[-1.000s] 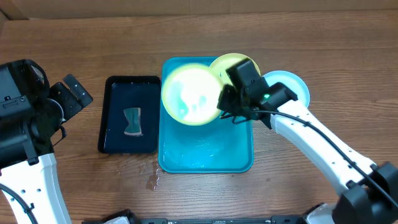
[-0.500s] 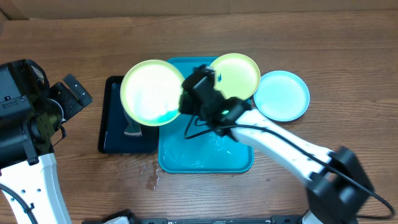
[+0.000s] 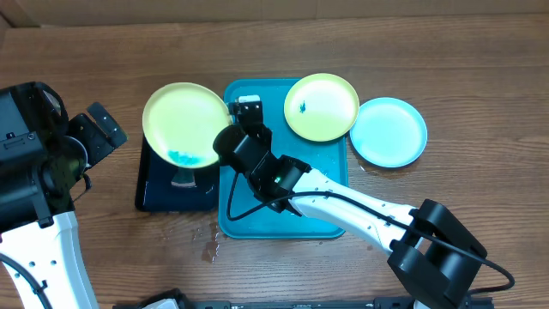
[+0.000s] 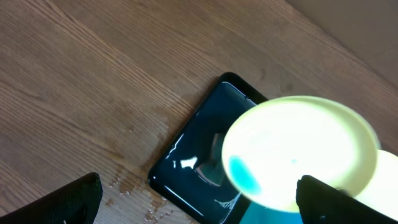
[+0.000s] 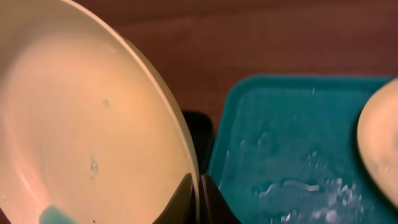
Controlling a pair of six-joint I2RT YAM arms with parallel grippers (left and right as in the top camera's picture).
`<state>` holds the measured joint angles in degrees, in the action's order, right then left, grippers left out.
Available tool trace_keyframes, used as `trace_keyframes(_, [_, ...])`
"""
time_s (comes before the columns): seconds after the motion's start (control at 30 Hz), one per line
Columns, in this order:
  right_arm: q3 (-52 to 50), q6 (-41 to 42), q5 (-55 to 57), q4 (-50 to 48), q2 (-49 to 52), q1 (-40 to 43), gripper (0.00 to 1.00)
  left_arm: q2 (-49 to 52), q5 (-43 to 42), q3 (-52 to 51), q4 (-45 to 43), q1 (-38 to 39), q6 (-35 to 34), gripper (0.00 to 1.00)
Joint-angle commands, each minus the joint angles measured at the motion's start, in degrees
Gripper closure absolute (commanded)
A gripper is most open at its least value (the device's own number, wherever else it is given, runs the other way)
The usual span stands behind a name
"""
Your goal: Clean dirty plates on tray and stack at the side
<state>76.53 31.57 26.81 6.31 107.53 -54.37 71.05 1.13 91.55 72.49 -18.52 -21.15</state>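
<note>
The left gripper (image 3: 97, 130) hangs over bare wood at far left, jaws wide apart. The black tray (image 3: 154, 193) lies beside it. Over its far half tilts 1 yellow-green plate (image 3: 184, 120), blue liquid pooled at the low rim. The right gripper (image 3: 233, 142) is clamped on the plate's right rim. Just beside lies the turquoise tray (image 3: 283, 219). A second yellow-green plate (image 3: 322, 107) overhangs its far right corner. The light blue plate (image 3: 389, 131) rests on wood beyond.

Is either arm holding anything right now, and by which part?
The right gripper pinches a yellow-green plate by its rim, above the black tray. The left gripper holds nothing.
</note>
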Motion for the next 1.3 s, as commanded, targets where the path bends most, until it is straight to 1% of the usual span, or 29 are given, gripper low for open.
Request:
trace_keyframes(0.0, [0.85, -11.80, 7.32, -4.28, -0.66, 0.09, 0.96, 0.20, 0.79, 0.37, -0.09, -0.24, -1.36, 0.00])
trace_keyframes(0.1, [0.85, -19.19, 11.52, -10.16, -0.66, 0.04, 0.96, 0.20, 0.79, 0.37, -0.09, -0.24, -1.36, 0.00])
trace_keyframes(0.17, [0.85, -26.97, 13.03, -17.38, -0.66, 0.04, 0.96, 0.20, 0.79, 0.37, -0.09, -0.24, -1.36, 0.00])
trace_keyframes(0.4, [0.85, -41.11, 12.92, -31.71, -0.66, 0.04, 0.96, 0.20, 0.79, 0.37, -0.09, -0.24, -1.36, 0.00])
trace_keyframes(0.53, [0.85, -50.88, 11.43, -39.47, -0.66, 0.04, 0.96, 0.20, 0.79, 0.37, -0.09, -0.24, -1.36, 0.00])
trace_keyframes(0.73, [0.85, -61.48, 11.43, -46.88, -0.66, 0.04, 0.96, 0.20, 0.79, 0.37, -0.09, -0.24, -1.36, 0.00])
trace_keyframes(0.83, [0.85, -62.97, 10.54, -47.76, -0.68, 0.04, 0.96, 0.20, 0.79, 0.37, -0.09, -0.24, -1.36, 0.00])
trace_keyframes(1.13, [0.85, -62.95, 9.38, -48.24, -0.68, -1.64, 0.96, 0.20, 0.79, 0.37, -0.09, -0.24, -1.36, 0.00])
trace_keyframes(1.27, [0.85, -63.17, 9.07, -50.69, -0.66, -2.27, 0.96, 0.20, 0.79, 0.37, -0.09, -0.24, -1.36, 0.00])
